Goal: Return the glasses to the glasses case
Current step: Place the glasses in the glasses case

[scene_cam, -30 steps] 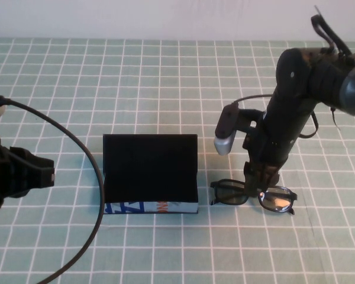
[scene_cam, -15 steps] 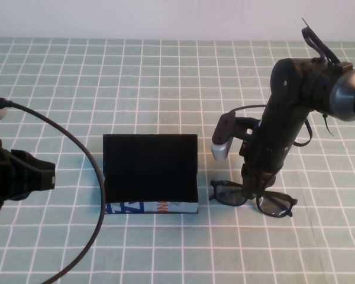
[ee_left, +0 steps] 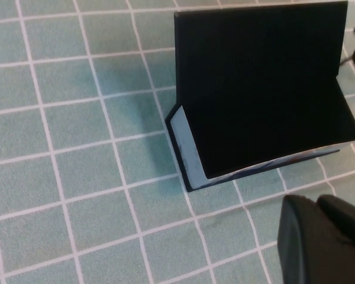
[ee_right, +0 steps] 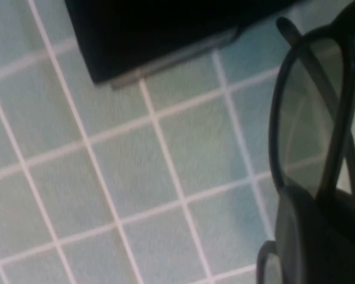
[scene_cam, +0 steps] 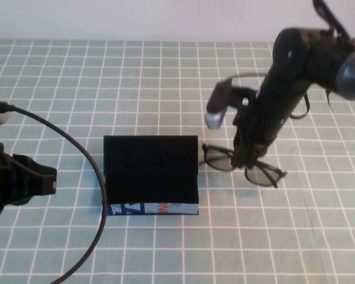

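Note:
The glasses case [scene_cam: 151, 168] stands open on the checked mat, its black lid upright and its light blue printed front [scene_cam: 151, 208] facing me. The black-framed glasses [scene_cam: 218, 160] hang tilted just right of the case, one end near the lid's right edge. My right gripper [scene_cam: 246, 161] is shut on their middle. In the right wrist view a lens of the glasses [ee_right: 307, 118] sticks out from the right gripper [ee_right: 319, 236], with a corner of the case [ee_right: 154, 29] beyond it. My left gripper [scene_cam: 44, 177] rests shut, left of the case, which shows in the left wrist view [ee_left: 260, 83] past its fingers [ee_left: 325, 236].
A black cable [scene_cam: 89, 160] arcs from the left arm down past the case's left side. The green checked mat [scene_cam: 165, 83] covers the table up to a white wall at the back.
My right gripper has shut on the glasses, lifted them off the mat and carried them back and to the left, up to the case's right edge. The left arm has stayed put.

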You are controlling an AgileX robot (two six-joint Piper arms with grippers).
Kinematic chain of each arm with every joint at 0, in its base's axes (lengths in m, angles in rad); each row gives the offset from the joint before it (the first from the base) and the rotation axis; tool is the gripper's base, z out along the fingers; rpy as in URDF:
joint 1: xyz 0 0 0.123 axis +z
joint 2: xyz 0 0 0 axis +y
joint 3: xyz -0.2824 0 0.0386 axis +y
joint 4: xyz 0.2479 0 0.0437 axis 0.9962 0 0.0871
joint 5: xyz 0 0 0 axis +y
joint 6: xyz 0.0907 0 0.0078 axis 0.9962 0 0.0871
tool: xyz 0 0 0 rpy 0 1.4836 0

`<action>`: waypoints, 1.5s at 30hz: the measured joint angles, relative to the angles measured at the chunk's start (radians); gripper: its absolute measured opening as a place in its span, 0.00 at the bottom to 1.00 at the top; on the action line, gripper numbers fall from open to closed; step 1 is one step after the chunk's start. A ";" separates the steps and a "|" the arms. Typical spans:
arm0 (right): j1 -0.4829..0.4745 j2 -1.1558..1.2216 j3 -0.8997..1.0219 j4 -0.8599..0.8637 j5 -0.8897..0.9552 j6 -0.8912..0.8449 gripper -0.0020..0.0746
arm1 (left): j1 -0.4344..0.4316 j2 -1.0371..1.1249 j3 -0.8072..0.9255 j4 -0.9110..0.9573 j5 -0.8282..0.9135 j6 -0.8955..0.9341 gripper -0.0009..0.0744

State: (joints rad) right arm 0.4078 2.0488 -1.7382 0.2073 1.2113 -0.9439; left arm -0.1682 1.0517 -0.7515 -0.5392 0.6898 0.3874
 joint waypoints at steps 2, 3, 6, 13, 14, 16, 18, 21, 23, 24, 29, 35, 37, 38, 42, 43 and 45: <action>0.000 -0.020 -0.031 0.029 0.004 0.002 0.03 | 0.000 0.000 0.000 0.002 0.000 0.000 0.01; 0.000 -0.029 -0.046 0.041 0.004 0.004 0.03 | 0.000 0.000 0.000 0.004 0.000 0.000 0.01; 0.007 -0.059 -0.080 0.079 0.008 0.011 0.03 | 0.000 0.000 0.000 0.006 0.000 0.000 0.01; 0.135 -0.073 -0.145 0.079 0.015 0.028 0.03 | 0.000 0.000 0.000 0.007 -0.006 0.002 0.01; 0.164 -0.070 -0.157 0.074 0.016 0.028 0.03 | 0.000 0.000 0.000 0.007 -0.006 0.002 0.01; 0.219 -0.055 -0.180 0.059 0.016 0.028 0.03 | 0.000 0.000 0.000 0.007 -0.006 0.004 0.01; 0.257 -0.030 -0.204 0.052 0.019 0.028 0.03 | 0.000 0.000 0.000 0.007 -0.006 0.004 0.01; 0.292 0.014 -0.239 0.045 0.019 0.028 0.03 | 0.000 0.000 0.000 0.007 -0.006 0.004 0.01; 0.303 0.049 -0.261 0.037 0.019 0.028 0.03 | 0.000 0.000 0.000 0.007 -0.006 0.004 0.01; 0.307 0.067 -0.269 0.035 0.019 0.028 0.03 | 0.000 0.000 0.000 0.007 -0.003 0.004 0.01; 0.308 0.131 -0.290 0.007 0.019 0.019 0.03 | 0.000 0.000 0.000 0.007 0.012 0.004 0.01; 0.308 0.161 -0.290 -0.016 0.019 0.014 0.03 | 0.000 0.000 0.000 0.007 0.016 0.004 0.01; 0.309 0.163 -0.290 -0.016 0.019 0.014 0.03 | 0.000 0.000 0.000 0.007 0.018 0.004 0.01; 0.309 0.163 -0.290 -0.016 0.019 0.014 0.03 | 0.000 0.000 0.000 0.007 0.018 0.004 0.01; 0.309 0.164 -0.290 -0.016 0.019 0.013 0.10 | 0.000 0.000 0.000 0.007 0.018 0.004 0.01; 0.309 0.164 -0.290 -0.016 0.019 0.013 0.12 | 0.000 0.000 0.000 0.007 0.018 0.004 0.01; 0.309 0.164 -0.290 -0.016 0.019 0.010 0.18 | 0.000 0.000 0.000 0.007 0.018 0.004 0.01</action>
State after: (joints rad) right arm 0.7166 2.2132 -2.0277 0.1912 1.2302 -0.9334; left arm -0.1682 1.0517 -0.7515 -0.5317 0.7081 0.3914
